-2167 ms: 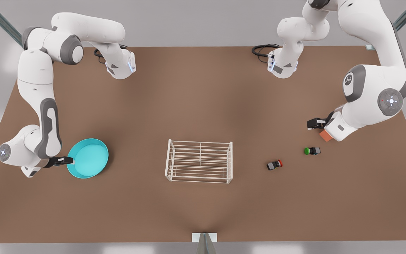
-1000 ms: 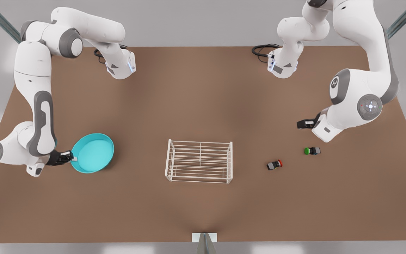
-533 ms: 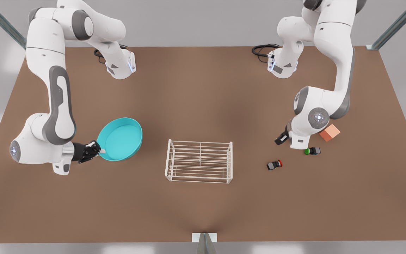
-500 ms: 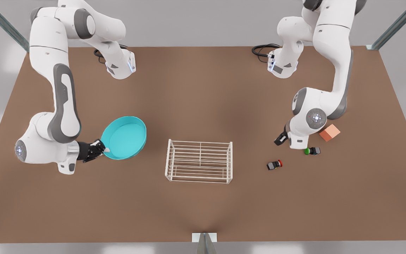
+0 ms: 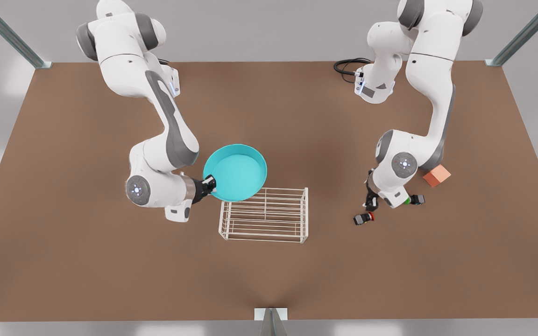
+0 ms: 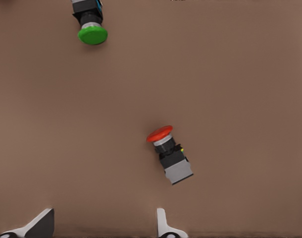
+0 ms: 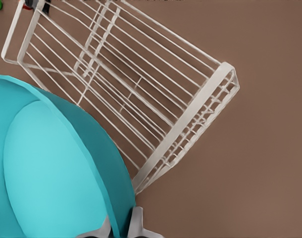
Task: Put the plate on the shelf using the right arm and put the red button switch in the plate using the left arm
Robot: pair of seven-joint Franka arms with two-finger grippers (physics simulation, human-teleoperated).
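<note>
The turquoise plate hangs tilted above the table, its near edge over the far left corner of the white wire shelf in the front view. My right gripper is shut on the plate's rim. In the right wrist view the plate covers one corner of the shelf, with my right gripper pinching the rim. The red button switch lies on its side on the table. My left gripper hovers just above it, open. In the left wrist view the red button switch lies beyond the open left gripper.
A green-capped switch lies at the front view's right of the red one, partly behind the left wrist, and is the green-capped switch in the left wrist view. An orange cube sits farther back. The brown table is bare in front.
My right gripper has carried the plate toward the front view's right, from open table to over the shelf's corner. My left gripper has swung in and lowered over the red button switch.
</note>
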